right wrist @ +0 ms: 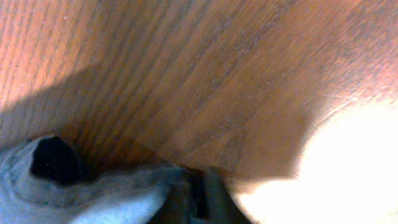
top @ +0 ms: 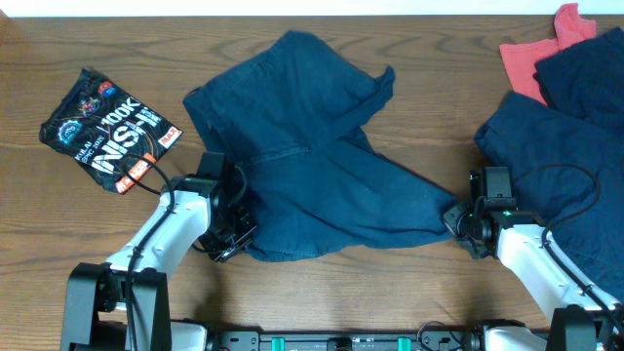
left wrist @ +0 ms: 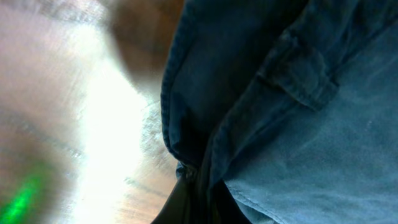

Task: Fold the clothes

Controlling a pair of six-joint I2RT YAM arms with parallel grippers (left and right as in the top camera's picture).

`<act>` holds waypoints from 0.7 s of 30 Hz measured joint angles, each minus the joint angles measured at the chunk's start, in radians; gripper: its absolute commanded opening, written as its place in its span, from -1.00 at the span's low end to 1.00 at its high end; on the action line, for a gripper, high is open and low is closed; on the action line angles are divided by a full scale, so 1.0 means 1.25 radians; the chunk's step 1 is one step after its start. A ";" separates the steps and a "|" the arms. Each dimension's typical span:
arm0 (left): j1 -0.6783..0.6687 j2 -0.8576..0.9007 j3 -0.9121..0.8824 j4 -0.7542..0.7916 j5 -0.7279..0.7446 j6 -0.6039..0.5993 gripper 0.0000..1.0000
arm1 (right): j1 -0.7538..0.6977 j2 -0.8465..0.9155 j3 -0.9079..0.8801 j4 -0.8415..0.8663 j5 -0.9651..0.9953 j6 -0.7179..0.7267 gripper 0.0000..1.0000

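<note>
A dark blue pair of shorts (top: 312, 156) lies spread and rumpled in the middle of the wooden table. My left gripper (top: 232, 234) is at its lower left edge, shut on the fabric; the left wrist view shows the waistband pinched at the fingers (left wrist: 193, 186). My right gripper (top: 458, 222) is at the shorts' lower right corner, shut on the cloth (right wrist: 93, 193) between its fingers (right wrist: 202, 186).
A black printed garment (top: 112, 127) lies folded at the left. A pile of dark blue clothes (top: 575, 117) with a red garment (top: 546, 49) sits at the right edge. Bare wood (top: 322, 292) runs along the front.
</note>
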 measured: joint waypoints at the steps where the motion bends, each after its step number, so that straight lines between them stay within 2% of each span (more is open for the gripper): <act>1: 0.000 0.000 0.000 -0.007 0.000 0.003 -0.88 | 0.000 0.000 0.000 0.003 0.000 0.000 -0.98; 6: 0.000 -0.002 0.000 -0.039 0.012 0.045 -0.88 | 0.000 0.000 0.009 -0.026 -0.005 -0.030 -0.98; 10: 0.000 -0.037 0.000 -0.067 0.070 0.103 -0.88 | -0.017 -0.012 0.067 -0.182 0.005 -0.073 -0.98; 16: -0.035 -0.183 0.033 -0.146 0.148 0.206 -0.88 | -0.111 -0.093 0.322 -0.370 0.035 -0.156 -0.99; 21: -0.155 -0.356 0.099 -0.186 0.179 0.270 -0.88 | -0.198 -0.139 0.547 -0.490 0.041 -0.244 -0.98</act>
